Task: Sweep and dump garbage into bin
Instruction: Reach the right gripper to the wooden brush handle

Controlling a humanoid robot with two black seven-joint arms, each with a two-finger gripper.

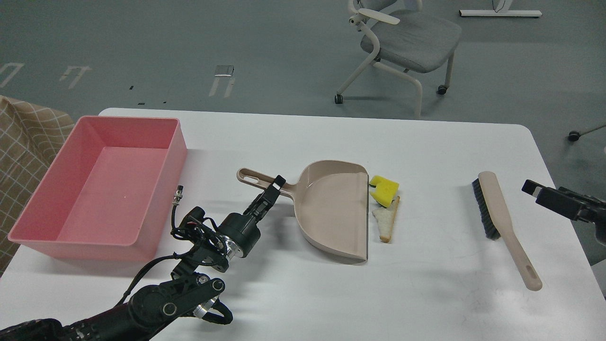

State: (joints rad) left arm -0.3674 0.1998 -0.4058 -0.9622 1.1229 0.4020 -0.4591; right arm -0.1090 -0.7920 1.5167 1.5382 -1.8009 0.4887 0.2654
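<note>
The garbage lies mid-table: a yellow notched sponge block (385, 189) and a triangular half-slice of white bread (387, 221) just below it. Both sit right at the straight lip of a beige dustpan (331, 213). My left gripper (276, 184) is shut on the dustpan's handle, coming in from the lower left. The pink bin (176, 156) stands at the table's left, with nothing in it. My right gripper (532, 188) enters at the right edge, dark and partly cut off, a little right of a beige hand brush (502, 220) lying on the table.
The white table (426, 289) ends close behind the bin and to the right of the brush. A grey office chair (407, 38) stands on the floor beyond the far edge. A checked beige cloth (23, 142) shows at the far left.
</note>
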